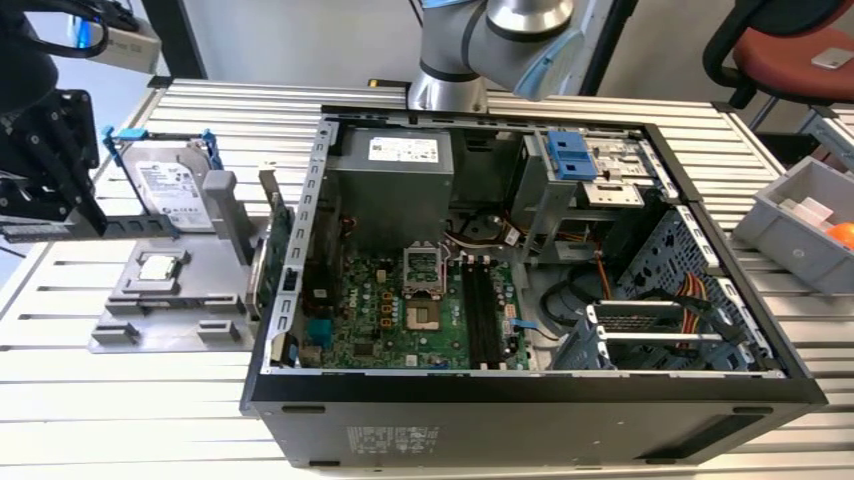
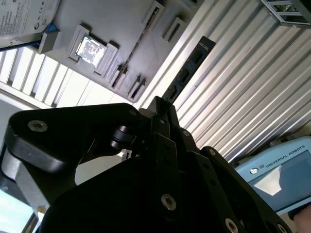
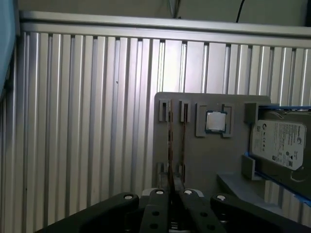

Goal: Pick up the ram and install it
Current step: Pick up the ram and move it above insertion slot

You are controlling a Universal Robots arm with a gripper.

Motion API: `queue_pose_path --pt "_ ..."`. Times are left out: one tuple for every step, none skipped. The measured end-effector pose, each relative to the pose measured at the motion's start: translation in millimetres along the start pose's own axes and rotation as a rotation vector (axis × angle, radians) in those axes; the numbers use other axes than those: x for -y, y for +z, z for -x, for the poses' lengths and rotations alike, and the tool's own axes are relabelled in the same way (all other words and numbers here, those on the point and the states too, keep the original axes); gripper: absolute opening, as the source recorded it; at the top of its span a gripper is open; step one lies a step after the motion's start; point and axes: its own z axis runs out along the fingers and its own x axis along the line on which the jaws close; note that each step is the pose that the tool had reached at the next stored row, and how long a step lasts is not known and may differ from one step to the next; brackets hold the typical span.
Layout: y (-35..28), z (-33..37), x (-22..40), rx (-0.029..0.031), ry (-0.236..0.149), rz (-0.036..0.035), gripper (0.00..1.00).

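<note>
The ram (image 2: 187, 73) is a thin dark stick that juts out from my gripper (image 2: 160, 109), which is shut on its middle. In the first wrist view the ram (image 3: 169, 145) appears edge-on, rising from the gripper (image 3: 170, 191) in front of the grey parts holder (image 3: 204, 160). In the exterior view the gripper (image 1: 54, 215) hangs at the far left, above the table and to the left of the holder (image 1: 174, 320). The open computer case (image 1: 534, 400) lies to the exterior view's right, with its green motherboard (image 1: 387, 310) and dark memory slots (image 1: 483, 310) exposed.
The holder carries a silver hard drive (image 1: 174, 195) in a blue frame, a processor chip (image 1: 158, 267) and an upright green card (image 1: 274, 250). A grey bin (image 1: 801, 220) stands at the exterior view's right. A blue-edged control tablet (image 2: 277, 170) is held in a person's hand by the ribbed table.
</note>
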Motion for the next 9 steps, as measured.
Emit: queue_pose_path --pt "0.0 0.0 0.0 0.0 0.0 0.0001 0.0" --pt "-0.1 0.0 0.8 -0.0001 0.0 0.0004 0.0" --pt "-0.2 0.0 2.4 -0.0002 0.0 0.0008 0.0" --pt "-0.1 -0.1 3.9 -0.0001 0.0 0.0008 0.0" --pt "-0.2 -0.2 5.7 -0.0001 0.0 0.0008 0.0" --pt "-0.2 -0.3 7.7 -0.0001 -0.001 0.0008 0.0" --pt "-0.2 -0.4 10.0 -0.0001 -0.001 0.0008 0.0" --pt "-0.2 -0.5 12.7 0.0 -0.001 0.0008 0.0" --pt "-0.2 -0.6 15.0 0.0 -0.001 0.0007 0.0"
